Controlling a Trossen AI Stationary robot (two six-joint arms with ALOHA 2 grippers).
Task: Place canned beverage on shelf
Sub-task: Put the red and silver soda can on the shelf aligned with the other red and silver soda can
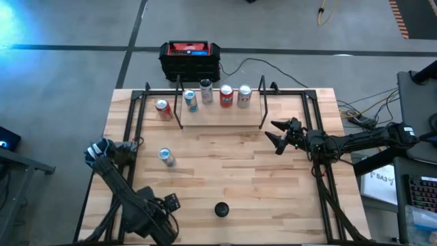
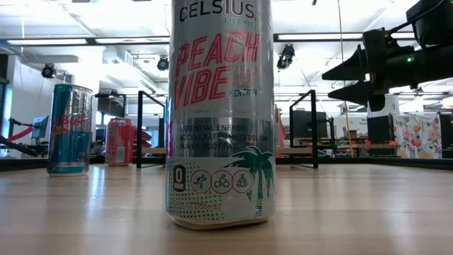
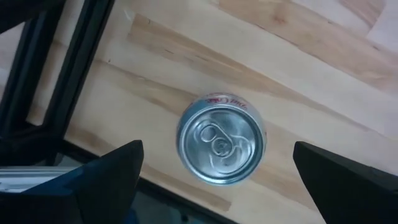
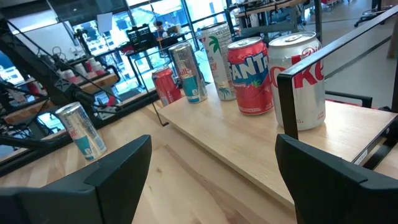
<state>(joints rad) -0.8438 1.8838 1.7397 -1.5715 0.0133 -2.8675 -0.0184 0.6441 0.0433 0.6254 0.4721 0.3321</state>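
Note:
My left gripper (image 1: 102, 150) (image 3: 217, 158) hangs open near the table's left edge, pointing straight down. Below it a silver-topped can (image 3: 221, 138) with red lettering stands upright on the wood, between the two fingers and apart from both. In the high view the gripper hides this can. The shelf (image 1: 222, 117) (image 4: 249, 143) stands at the far middle and carries several upright cans. My right gripper (image 1: 273, 136) (image 4: 211, 155) (image 2: 347, 81) waits open and level to the right of the shelf, pointing at it.
A red can (image 1: 162, 109) stands left of the shelf and a slim blue-silver can (image 1: 166, 157) nearer the middle. A tall Celsius can (image 2: 219, 113) fills the low view. A dark round thing (image 1: 221, 209) sits near the front edge. Black frame rails (image 3: 74, 68) run along the left edge.

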